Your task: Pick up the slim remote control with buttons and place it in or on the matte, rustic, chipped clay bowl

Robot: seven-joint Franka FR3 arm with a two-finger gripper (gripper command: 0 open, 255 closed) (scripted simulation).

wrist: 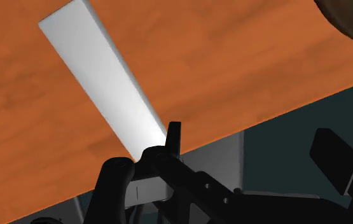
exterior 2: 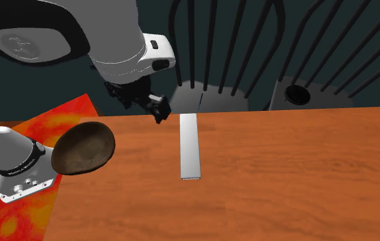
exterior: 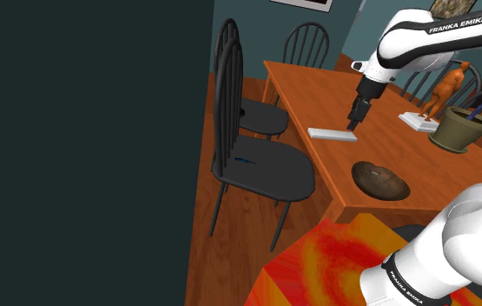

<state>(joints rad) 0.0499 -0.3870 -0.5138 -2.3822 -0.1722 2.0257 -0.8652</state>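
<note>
**Jaws close to the remote, grip unclear**

Jaws hang low over the wooden worktop [exterior: 317, 96], close beside the slim white remote [exterior: 333, 134]; whether they stand apart or together cannot be told. The remote lies flat on the worktop, one end by the edge facing the black chairs [exterior: 260, 165]. The dark brown bowl [exterior: 380, 179] sits apart from it, nearer the stand [exterior: 334, 261].

Shoulder view: remote [exterior: 333, 134] flat on table [exterior: 300, 83], mid-frame | bowl [exterior: 380, 180] on table, lower right of remote, apart, near table edge | gripper [exterior: 353, 122] at remote's right end | plant pot [exterior: 461, 129] and figurine [exterior: 443, 91] on table, far right | chairs [exterior: 265, 165] left of table
</note>
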